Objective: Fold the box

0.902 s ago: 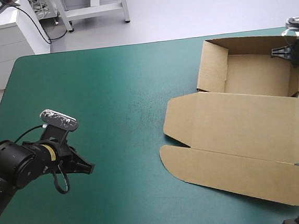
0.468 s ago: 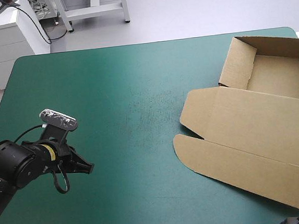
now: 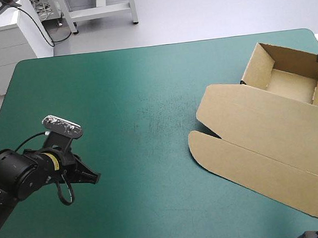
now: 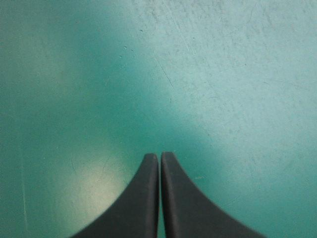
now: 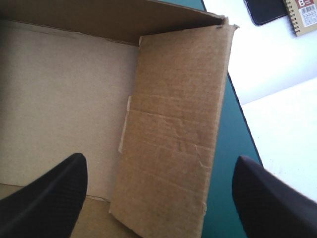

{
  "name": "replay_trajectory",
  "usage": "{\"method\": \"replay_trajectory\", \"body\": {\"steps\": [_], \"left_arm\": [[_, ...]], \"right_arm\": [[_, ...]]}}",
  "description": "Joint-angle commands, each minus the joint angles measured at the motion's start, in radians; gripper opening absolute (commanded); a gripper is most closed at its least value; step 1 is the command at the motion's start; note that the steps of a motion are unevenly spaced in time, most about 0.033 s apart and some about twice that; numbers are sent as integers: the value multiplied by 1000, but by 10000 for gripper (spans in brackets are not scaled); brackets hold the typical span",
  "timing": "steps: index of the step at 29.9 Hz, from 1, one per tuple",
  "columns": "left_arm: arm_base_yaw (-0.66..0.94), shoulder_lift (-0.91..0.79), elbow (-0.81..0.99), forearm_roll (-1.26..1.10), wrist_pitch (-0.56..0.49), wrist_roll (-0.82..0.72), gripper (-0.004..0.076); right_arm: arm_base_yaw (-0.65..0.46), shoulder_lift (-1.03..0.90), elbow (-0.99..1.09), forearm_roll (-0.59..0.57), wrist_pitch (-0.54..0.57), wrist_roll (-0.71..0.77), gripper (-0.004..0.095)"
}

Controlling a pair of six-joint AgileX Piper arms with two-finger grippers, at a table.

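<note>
The box (image 3: 274, 134) lies at the right side of the surface (image 3: 124, 100), reaching its far right corner. Its tray (image 3: 289, 82) stands open with walls raised, and inside it shows bare brown floor. The lid (image 3: 242, 117) spreads flat toward the near edge. The right hand (image 5: 158, 166) hangs over the tray at the right edge, fingers wide apart, with one side wall (image 5: 173, 124) between them. The left hand (image 4: 159, 156) is closed to a point above the teal-green cover, well apart from the box.

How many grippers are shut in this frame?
1. The left gripper is shut over the teal-green cover; the right gripper stands open at a raised wall of the box.
</note>
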Motion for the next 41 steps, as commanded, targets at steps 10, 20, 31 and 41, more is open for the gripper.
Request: {"method": "replay_trajectory", "body": {"steps": [10,20,31,41], "left_arm": [[-1,-14,-23,10,-74,-2,-8],[-1,-16,22,-20,-100,-4,-8],[-1,-151,222,-32,-211,-6,-8],[-1,-369,442,-51,-327,-6,-8]], "right_arm": [[4,-199,-61,351,4,-108,162],[242,-318,88,271,4,-120,1],[432,-599,620,273,-146,-179,1],[443,-914,1119,329,-342,-282,0]]}}
